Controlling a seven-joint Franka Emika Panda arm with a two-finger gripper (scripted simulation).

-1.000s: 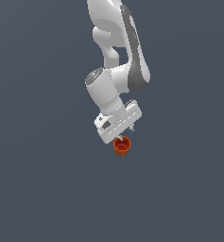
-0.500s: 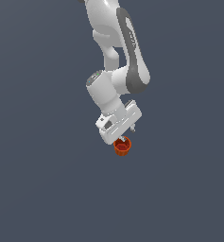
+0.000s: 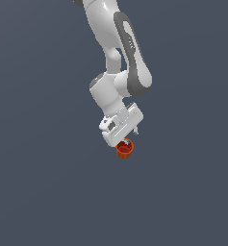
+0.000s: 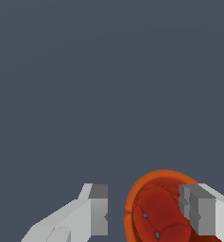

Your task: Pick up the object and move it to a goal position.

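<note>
The object, a small orange-red pot (image 3: 125, 150) with ribbed sides and a round rim, sits on the flat grey ground. My white gripper (image 3: 126, 142) hangs right over it, tilted, with its fingertips at the rim. In the wrist view the pot (image 4: 156, 208) lies between the two fingers but off-centre. One finger (image 4: 198, 212) overlaps the rim, and the other finger (image 4: 97, 210) stands apart from the pot's outer wall with a gap. The gripper (image 4: 149, 215) is open and holds nothing. The pot's lower part is cut off by the edge of the wrist view.
Plain dark grey ground shows beyond the pot and gripper in both views. The white arm (image 3: 120, 57) rises from the gripper toward the exterior view's top. No other objects or markers show.
The arm's upper links have shifted slightly. The gripper stays over the pot at about the same spot, and the pot has not moved.
</note>
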